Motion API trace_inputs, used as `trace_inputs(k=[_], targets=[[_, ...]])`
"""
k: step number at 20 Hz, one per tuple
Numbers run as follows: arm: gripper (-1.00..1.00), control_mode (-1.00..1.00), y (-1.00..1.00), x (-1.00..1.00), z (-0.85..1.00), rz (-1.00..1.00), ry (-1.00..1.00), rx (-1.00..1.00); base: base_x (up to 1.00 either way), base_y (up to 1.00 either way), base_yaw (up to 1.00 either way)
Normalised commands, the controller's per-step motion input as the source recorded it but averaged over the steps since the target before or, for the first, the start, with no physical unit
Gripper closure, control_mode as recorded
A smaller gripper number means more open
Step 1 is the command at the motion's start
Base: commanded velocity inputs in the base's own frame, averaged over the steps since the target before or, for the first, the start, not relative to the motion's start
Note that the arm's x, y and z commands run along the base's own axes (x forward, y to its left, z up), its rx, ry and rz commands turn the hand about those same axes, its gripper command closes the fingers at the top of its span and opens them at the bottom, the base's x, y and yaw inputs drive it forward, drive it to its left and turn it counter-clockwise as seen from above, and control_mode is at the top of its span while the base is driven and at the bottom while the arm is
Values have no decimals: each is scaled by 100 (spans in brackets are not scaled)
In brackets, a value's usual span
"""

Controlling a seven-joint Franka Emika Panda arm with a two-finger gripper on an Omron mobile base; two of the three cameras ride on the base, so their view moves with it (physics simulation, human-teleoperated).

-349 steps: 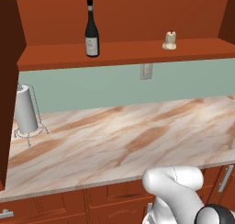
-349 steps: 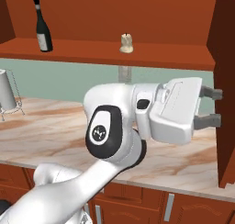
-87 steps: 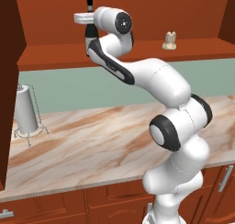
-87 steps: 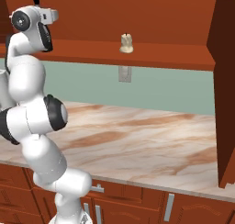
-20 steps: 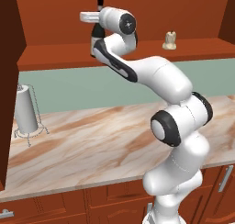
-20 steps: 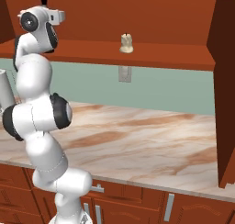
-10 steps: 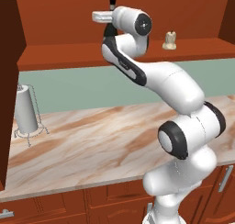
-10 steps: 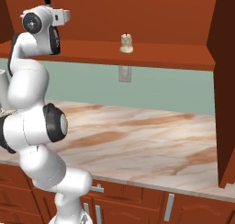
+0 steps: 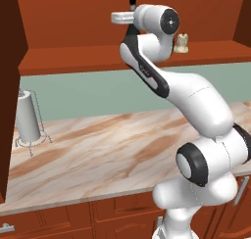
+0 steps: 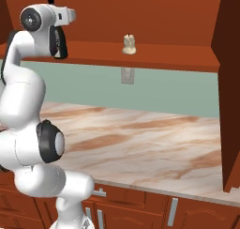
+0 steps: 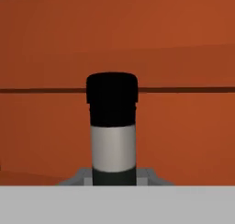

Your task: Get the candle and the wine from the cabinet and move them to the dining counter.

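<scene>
My gripper is shut on the wine, a dark bottle whose black cap and grey neck band rise right in front of the hand camera. From the base, its cap pokes up behind the hand, high in front of the open cabinet; the arm hides the bottle's body. The same cap shows above the wrist in the right base view. The candle, small and cream-white, stands on the cabinet shelf to the right of the hand, also seen as the candle. The dining counter is out of view.
Below the cabinet runs a marble wall counter with a green backsplash. A paper-towel roll stands on it at the left. The cabinet doors hang open at the left and at the right. A wall outlet sits under the shelf.
The hand has carried the wine to the right along the front of the cabinet, closer to the candle. The candle has stayed put.
</scene>
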Motion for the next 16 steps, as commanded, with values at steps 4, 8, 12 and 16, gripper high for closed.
trace_inputs(k=[4, 8, 12, 16], targets=[[100, -100, -48, -71, 0, -1, 2, 0, 0, 0, 0], [100, -100, -51, -82, 0, -3, 1, 0, 0, 0, 0], [100, -100, -62, -99, 0, -5, 3, 0, 0, 0, 0], [100, -100, -54, -100, -2, -5, 4, 0, 0, 0, 0]])
